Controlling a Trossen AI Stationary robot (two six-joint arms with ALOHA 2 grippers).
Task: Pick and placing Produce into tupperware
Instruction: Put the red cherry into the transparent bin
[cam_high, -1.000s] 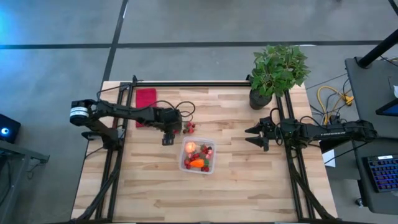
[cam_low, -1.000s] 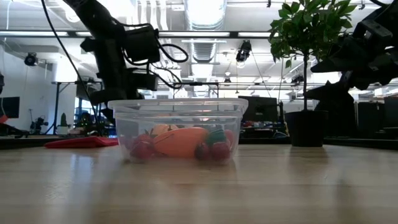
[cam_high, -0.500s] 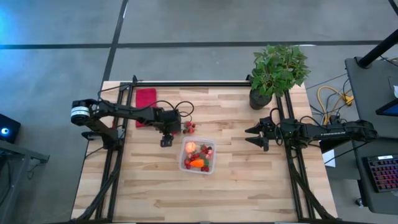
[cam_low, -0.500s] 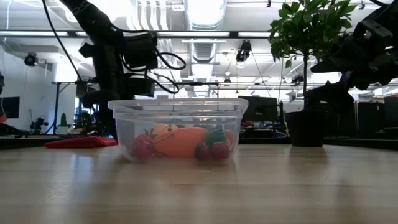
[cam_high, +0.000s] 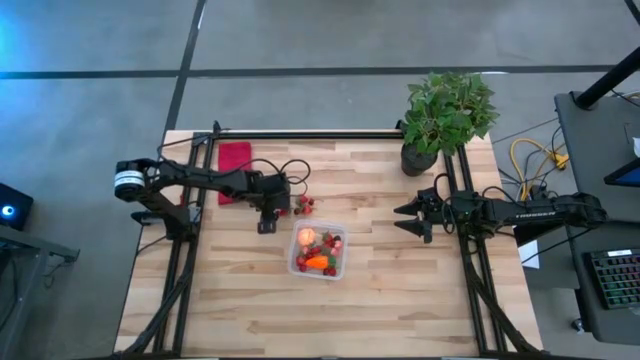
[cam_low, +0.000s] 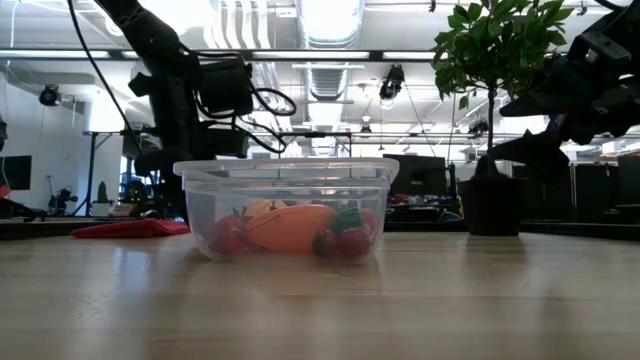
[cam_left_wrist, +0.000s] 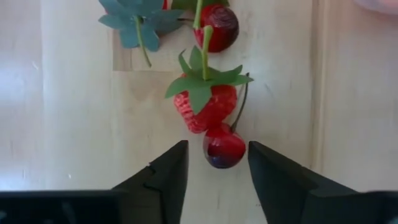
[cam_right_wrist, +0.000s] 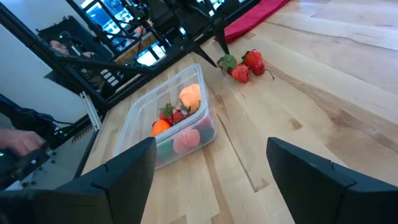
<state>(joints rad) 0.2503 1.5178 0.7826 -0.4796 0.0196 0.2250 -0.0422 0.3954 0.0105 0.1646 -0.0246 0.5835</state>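
Observation:
Loose produce lies on the wood left of the table's middle: a strawberry (cam_left_wrist: 205, 107) with a green top, a dark cherry (cam_left_wrist: 222, 147) and another cherry (cam_left_wrist: 215, 22), also seen as berries (cam_high: 303, 205). My left gripper (cam_left_wrist: 216, 163) hangs open over them, one finger on each side of the dark cherry, not touching it. The clear tupperware (cam_high: 319, 251) stands just nearer and holds a pale round fruit (cam_high: 306, 238), an orange carrot (cam_high: 316, 263) and red berries. My right gripper (cam_high: 408, 219) waits open at the right, level with the tupperware.
A red cloth (cam_high: 235, 158) lies at the far left behind the left arm. A potted plant (cam_high: 447, 112) stands at the far right corner. Black frame rails (cam_high: 300, 133) run along the far edge and both sides. Bare wood (cam_high: 320, 315) lies nearer than the tupperware.
My left gripper has partly closed above the loose berries. The produce and the tupperware have not moved.

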